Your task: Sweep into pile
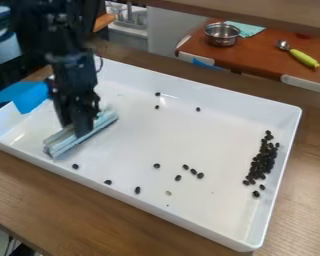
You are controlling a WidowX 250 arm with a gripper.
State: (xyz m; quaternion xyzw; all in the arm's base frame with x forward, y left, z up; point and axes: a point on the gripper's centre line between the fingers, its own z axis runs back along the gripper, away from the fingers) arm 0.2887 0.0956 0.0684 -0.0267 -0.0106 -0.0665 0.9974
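1. In the camera view, a big white plastic tray with low walls [189,225] sits on a brown wooden table [29,185].
2. The black robot gripper [79,127] points down at the left part of the tray. Its jaws are closed tight on a long, pale blue-grey sweeper [64,143], which lies slanted, low over the tray floor.
3. Most of the small, dark, bean-like bits are in a long, bumpy pile [261,162] by the right-hand wall.
4. Some dark bits are away from the pile. Three are toward the back, and one of them is this back bit [198,109]. A little bunch of loose bits [193,171] is nearer the front. More sit along the front wall, like this front bit [108,182].
5. The job looks partly done: there is a good pile, but the stray bits need sweeping in. The sweeper seems to be at the start side for another push.
6. Next, the sweeper should go flat on the floor and slide right, behind the strays. One push may miss some, so the back and front bits may need their own turns. Going too fast could make bits roll away.
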